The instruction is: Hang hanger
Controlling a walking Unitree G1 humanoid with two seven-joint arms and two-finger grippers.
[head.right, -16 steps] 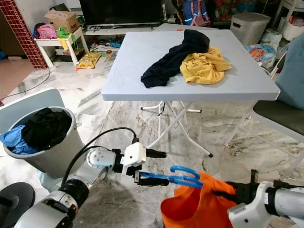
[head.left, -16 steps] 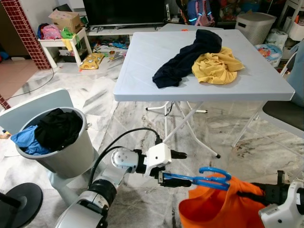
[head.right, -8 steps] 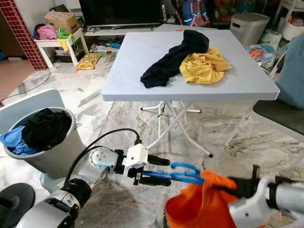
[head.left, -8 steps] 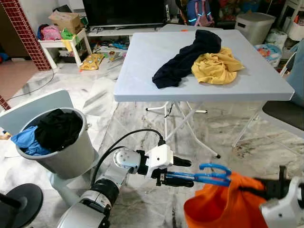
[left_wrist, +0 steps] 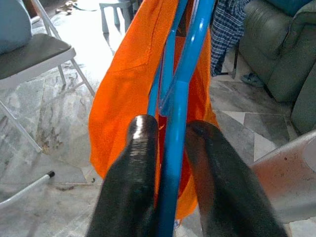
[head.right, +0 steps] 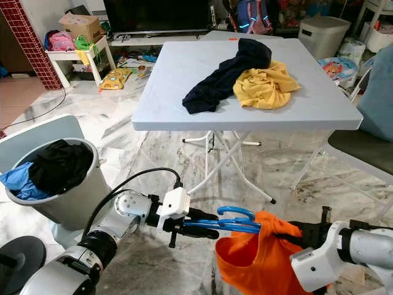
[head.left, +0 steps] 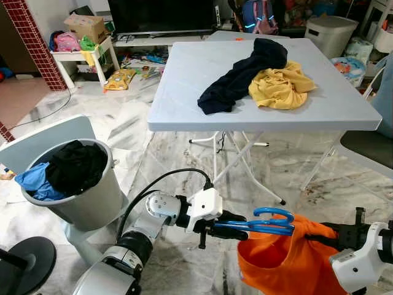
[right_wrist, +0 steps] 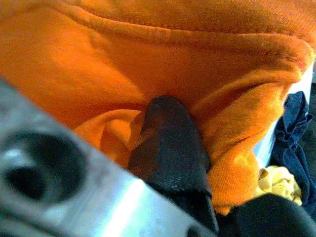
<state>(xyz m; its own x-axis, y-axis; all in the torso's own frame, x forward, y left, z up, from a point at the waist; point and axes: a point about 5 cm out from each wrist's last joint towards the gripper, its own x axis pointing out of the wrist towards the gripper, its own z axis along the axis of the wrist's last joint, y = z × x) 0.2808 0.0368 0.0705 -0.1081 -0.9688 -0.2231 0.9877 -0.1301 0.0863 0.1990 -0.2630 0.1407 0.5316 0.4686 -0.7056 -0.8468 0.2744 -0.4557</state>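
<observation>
A blue plastic hanger [head.left: 264, 222] hangs level above the floor, one end pinched by my left gripper [head.left: 228, 227], which is shut on it. In the left wrist view the hanger [left_wrist: 175, 113] runs between the two black fingers [left_wrist: 132, 168]. An orange garment [head.left: 285, 261] drapes from the hanger's far end. My right gripper [head.left: 334, 234] is shut on the garment's collar edge, low at the right. In the right wrist view one black finger [right_wrist: 170, 143] is buried in the orange cloth [right_wrist: 123, 54].
A grey folding table [head.left: 184, 92] stands ahead with a dark navy garment [head.left: 236, 83] and a yellow garment [head.left: 279, 86] on it. A grey bin [head.left: 86, 206] holding clothes is at the left. A chair [head.left: 368, 144] stands at the right. Marble floor lies below.
The hanger is no deeper in the orange garment's neck, and the cloth covers no more of it. My right gripper has shifted slightly with the collar.
</observation>
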